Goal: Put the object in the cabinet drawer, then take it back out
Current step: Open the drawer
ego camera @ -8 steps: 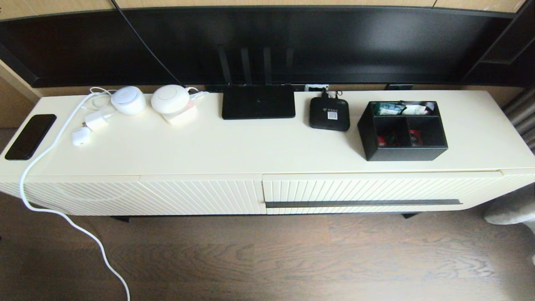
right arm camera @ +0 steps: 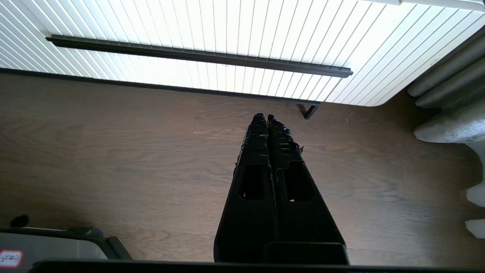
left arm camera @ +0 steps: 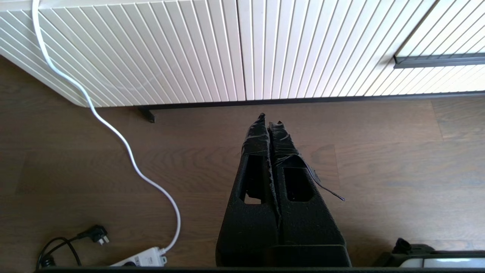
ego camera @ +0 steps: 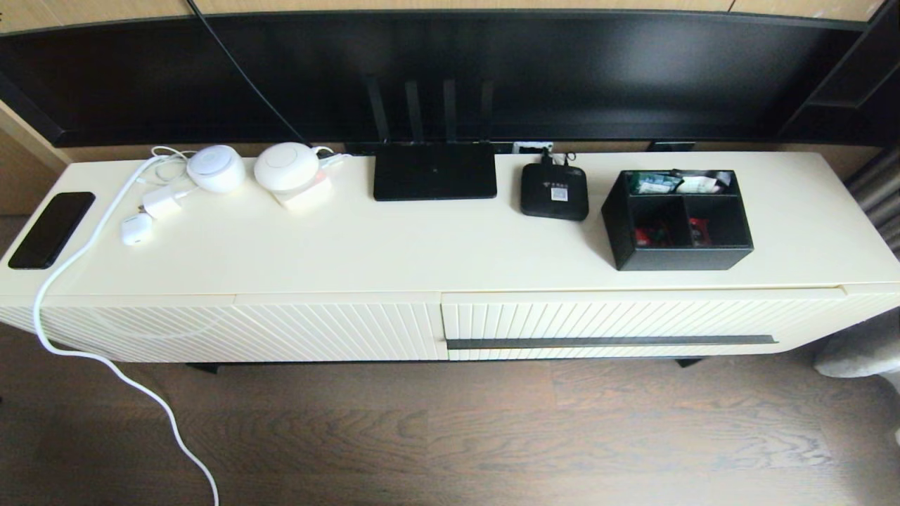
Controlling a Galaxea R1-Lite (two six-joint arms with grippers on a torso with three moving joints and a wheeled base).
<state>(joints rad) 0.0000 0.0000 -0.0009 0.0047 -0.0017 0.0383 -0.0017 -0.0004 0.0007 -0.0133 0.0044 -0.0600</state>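
Note:
The black organizer box (ego camera: 678, 221) with three compartments and colourful packets stands on the cabinet top at the right. Below it the cabinet drawer (ego camera: 633, 323) is closed, its ribbed front carrying a long dark handle strip (ego camera: 610, 342), which also shows in the right wrist view as the handle strip (right arm camera: 197, 55). Neither arm appears in the head view. My left gripper (left arm camera: 269, 118) hangs shut over the wooden floor in front of the ribbed panel without a handle (left arm camera: 151, 49). My right gripper (right arm camera: 264, 116) is shut too, low over the floor before the drawer (right arm camera: 227, 34).
On the cabinet top sit a flat black router (ego camera: 434, 171), a small black set-top box (ego camera: 554, 191), two white round devices (ego camera: 285, 166), chargers and a black phone (ego camera: 50, 228). A white cable (ego camera: 105, 358) trails to a power strip (left arm camera: 142, 258) on the floor. A grey curtain (right arm camera: 451, 98) hangs right.

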